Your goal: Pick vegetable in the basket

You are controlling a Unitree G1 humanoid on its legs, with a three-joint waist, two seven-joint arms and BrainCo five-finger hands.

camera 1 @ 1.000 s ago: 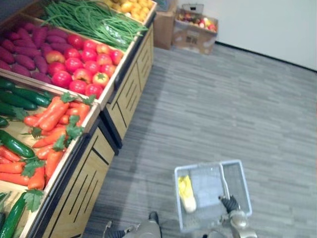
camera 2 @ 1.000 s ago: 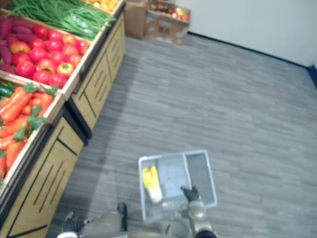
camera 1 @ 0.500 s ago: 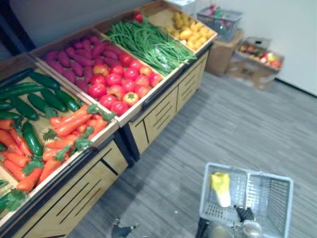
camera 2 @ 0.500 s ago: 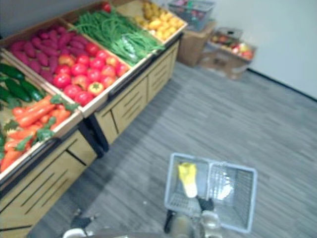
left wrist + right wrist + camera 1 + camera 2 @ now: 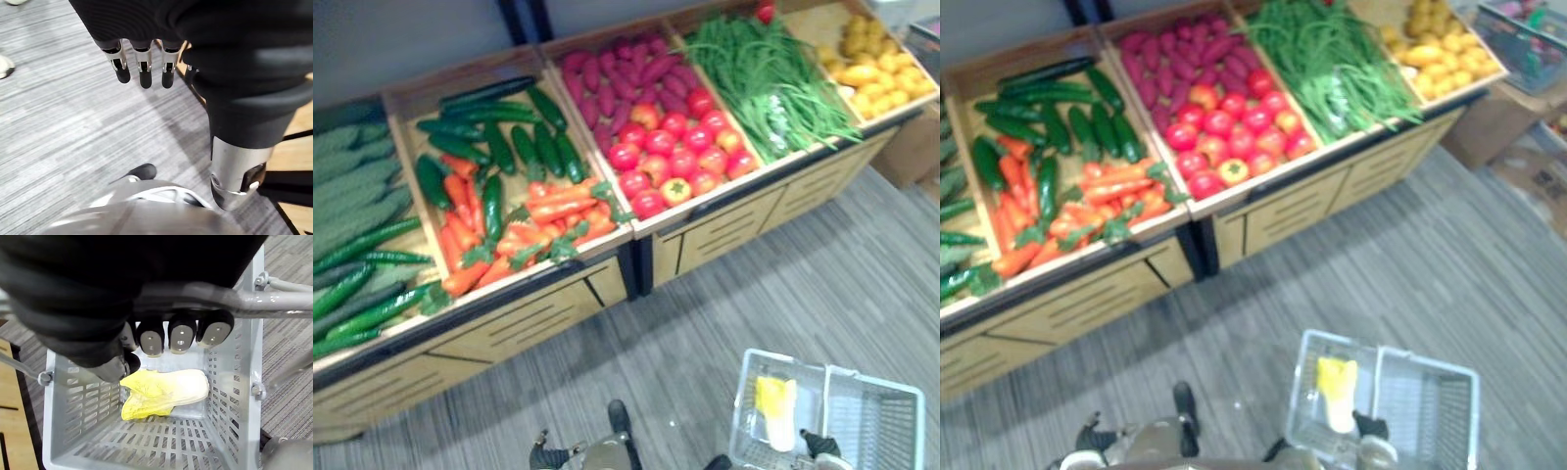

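Gripping the grey metal handle (image 5: 274, 298) of a pale grey slotted plastic basket (image 5: 83, 396) with the right hand (image 5: 88, 303) — fingers (image 5: 179, 335) curled round the bar, thumb tucked in below it. Carrying the basket low over the grey striped floor (image 5: 842, 284), well apart from the stand.

Inside the basket, flat on its perforated bottom and near one side wall: the yellow-and-white leafy cabbage-like vegetable (image 5: 166, 391), yellow leaf end toward the thumb side. Seen from the head as a yellow strip in the basket's left half.

Hanging the left hand (image 5: 161, 29) above the floor, dark-tipped fingers (image 5: 145, 73) nearly straight and slack, gripping nothing.

Facing a long pale wooden display stand (image 5: 724, 230) with slotted front panels, split into sloping bins:
- dark green cucumbers (image 5: 519, 147) at the back of one bin, orange carrots with green tops (image 5: 548, 211) in front of them
- purple sweet potatoes (image 5: 617, 73) behind, red tomatoes (image 5: 675, 157) in front
- a heap of long green beans (image 5: 769, 83)
- yellow produce (image 5: 871, 69) in the far right bin, kind hard to tell

Just past the stand's right end — a brown cardboard box (image 5: 1498, 127) on the floor.
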